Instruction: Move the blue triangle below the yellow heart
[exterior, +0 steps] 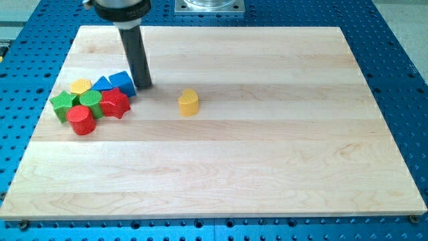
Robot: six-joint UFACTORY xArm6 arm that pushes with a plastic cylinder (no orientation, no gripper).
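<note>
The blue triangle (122, 82) lies in a cluster of blocks near the board's left side. My tip (144, 86) touches the board right beside the blue cube's right edge. The yellow heart (188, 102) stands alone near the board's middle, to the right of and slightly below my tip. The rod rises from the tip toward the view's top.
The cluster holds a second blue block (101, 84), a yellow block (81, 86), a green star (64, 102), a green cylinder (91, 101), a red star (114, 102) and a red cylinder (81, 120). The wooden board (267, 167) lies on a blue perforated table.
</note>
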